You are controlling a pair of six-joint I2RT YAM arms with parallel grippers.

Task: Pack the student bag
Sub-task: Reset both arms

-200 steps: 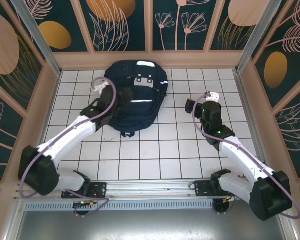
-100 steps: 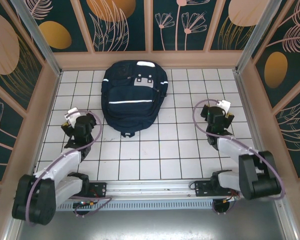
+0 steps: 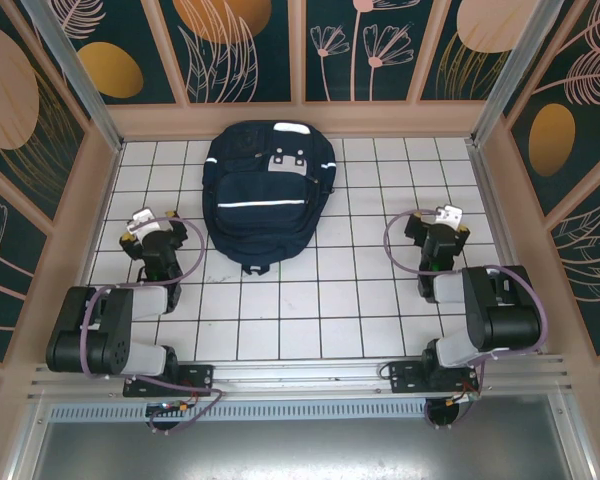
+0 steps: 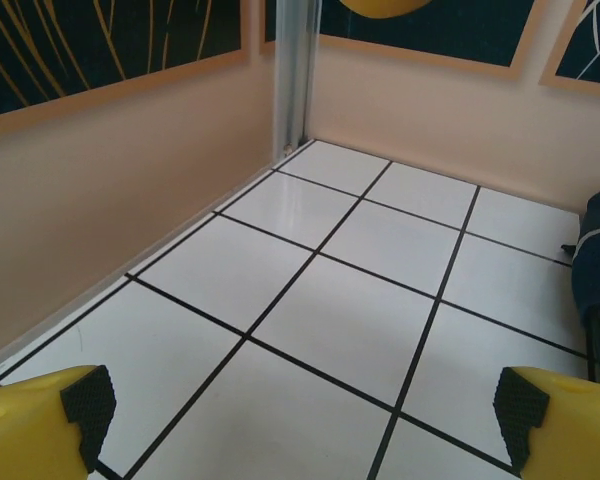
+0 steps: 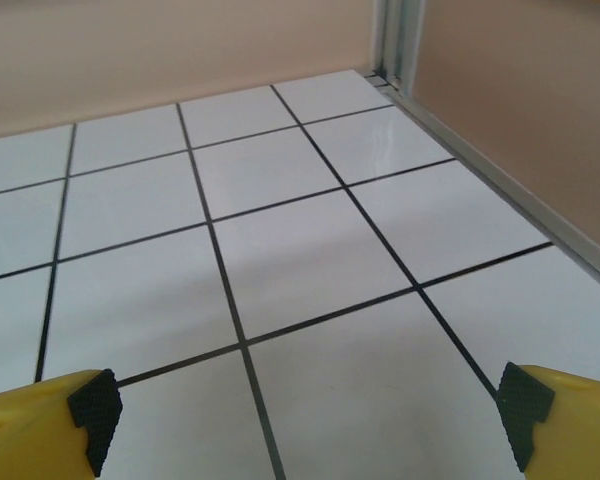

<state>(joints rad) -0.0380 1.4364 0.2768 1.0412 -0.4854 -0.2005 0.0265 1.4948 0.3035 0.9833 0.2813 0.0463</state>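
Toward the far edge of the surface [image 3: 320, 300], a little left of centre: student bag [image 3: 268, 195], flat on the white tiles, front pocket and reflective stripes facing up. Long axis from far edge to near edge, the near end leaning a touch leftward, with a small loop there. Zips apparently shut (hard to confirm from above).

Near the left edge: left pincer [image 3: 145, 222], arm folded back over its base, jaws spread wide, nothing between them. Yellow fingers with black pads [image 4: 85, 405] at the bottom corners of the left wrist view, bare tile between, and a dark sliver of the bag at the right rim.

Near the right edge, much the mirror image: right pincer [image 3: 445, 215], gaping just as wide and just as empty, aimed over bare tile toward the far right corner.

From the left pincer, bag lying inward and slightly toward the far edge; near, not touching. From the right pincer, bag inward too, but well apart. Left arm judged the nearer, by a clear margin.

Room for moving: bare tiles down both flanks of the bag and across the whole near half of the surface. Tight at the far end, close to the far wall [image 3: 300, 118]. Side walls close outside each pincer, so probably freer to swing inward than outward. Likely best approach across the bag's short axis, from a flank or the near end.
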